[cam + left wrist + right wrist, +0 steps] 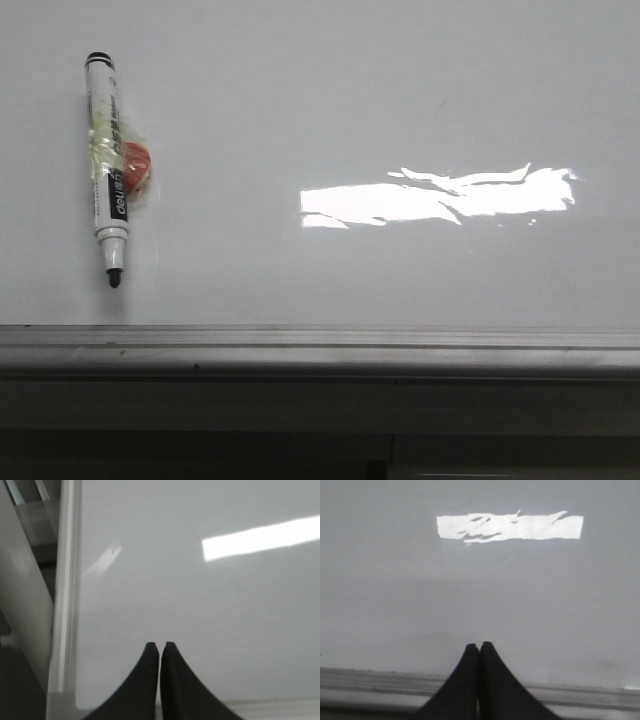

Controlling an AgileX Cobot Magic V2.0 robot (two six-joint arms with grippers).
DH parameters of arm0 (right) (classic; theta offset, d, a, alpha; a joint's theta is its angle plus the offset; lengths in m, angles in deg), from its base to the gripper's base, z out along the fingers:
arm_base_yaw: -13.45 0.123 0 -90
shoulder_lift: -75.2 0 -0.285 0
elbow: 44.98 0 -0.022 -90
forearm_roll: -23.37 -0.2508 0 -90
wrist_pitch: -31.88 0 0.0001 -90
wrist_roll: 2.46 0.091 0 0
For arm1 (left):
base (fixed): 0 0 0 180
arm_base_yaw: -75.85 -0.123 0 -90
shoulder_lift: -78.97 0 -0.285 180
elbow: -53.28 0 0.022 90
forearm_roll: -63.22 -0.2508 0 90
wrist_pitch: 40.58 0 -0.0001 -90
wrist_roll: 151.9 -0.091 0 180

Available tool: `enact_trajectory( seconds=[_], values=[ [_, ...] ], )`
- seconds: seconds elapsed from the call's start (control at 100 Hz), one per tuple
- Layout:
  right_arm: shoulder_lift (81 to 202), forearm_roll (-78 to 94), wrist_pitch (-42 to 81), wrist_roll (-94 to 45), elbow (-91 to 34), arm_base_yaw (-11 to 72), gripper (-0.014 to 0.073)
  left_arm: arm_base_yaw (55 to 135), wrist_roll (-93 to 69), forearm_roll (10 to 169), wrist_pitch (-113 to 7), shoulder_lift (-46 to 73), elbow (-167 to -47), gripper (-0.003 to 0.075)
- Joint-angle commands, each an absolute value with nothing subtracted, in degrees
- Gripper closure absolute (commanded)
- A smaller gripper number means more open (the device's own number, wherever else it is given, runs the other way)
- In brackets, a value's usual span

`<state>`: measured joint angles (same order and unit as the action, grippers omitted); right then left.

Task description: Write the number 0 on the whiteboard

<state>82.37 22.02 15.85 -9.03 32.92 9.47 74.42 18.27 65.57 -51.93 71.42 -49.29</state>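
Two grippers show only in their own wrist cameras, and both look pinched together with nothing between the fingers: the left gripper (pixel 159 645) has a hairline slit between its dark tips, the right gripper (pixel 479 645) has its tips touching. Neither arm appears in the front view, so I judge them parked back off the whiteboard (pixel 400 90), which fills that view down to the grey rail (pixel 320 345) at 6 o'clock. No number 0 is on the board that I can see; the surface is blank apart from a bright glare patch (pixel 440 195) right of centre, toward 3 o'clock, so the writing has not begun. One marker (pixel 108 170) sits on the board at about 9 o'clock, upright with its uncapped dark tip pointing to 6 o'clock. It is bound with clear tape (pixel 105 140) to an orange-red lump (pixel 138 165) touching its right side, which I take to be a magnet or a grip block, put there so the pen stays on the board and offers the fingers something broader to clamp. Being nearer the left arm's side, the marker looks like that arm's pickup; I'd need to part the fingers first. The open centre of the board, clear of the pen, seems the natural place for the digit
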Motion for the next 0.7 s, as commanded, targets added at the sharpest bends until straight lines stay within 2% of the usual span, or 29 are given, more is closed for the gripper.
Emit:
enact_trajectory(
  seconds=[0.0,0.16,0.32,0.39,0.56,0.69],
  values=[
    [81.35,21.84,26.69,-9.49,33.61,9.11,0.0665,74.91,18.91,65.67,-40.58,73.08,-47.45,0.074],
    [81.35,21.84,41.11,-9.49,33.61,9.11,0.0664,74.91,18.91,65.67,-34.28,73.08,-47.45,0.074],
    [81.35,21.84,46.09,-9.49,33.61,9.11,0.0664,74.91,18.91,65.67,-34.28,73.08,-47.45,0.074],
    [81.35,21.13,46.75,-8.65,33.61,9.11,0.0664,74.91,18.91,65.67,-33.74,73.08,-47.45,0.074],
    [81.35,17.17,46.75,4.73,33.61,9.22,0.0664,74.9,20.3,72.93,-26.19,73.08,-47.92,0.074],
    [81.35,17.08,39.8,8.06,30.43,9.22,0.0664,74.9,20.45,78.64,-31.36,72.31,-52.25,0.074]
  ],
)
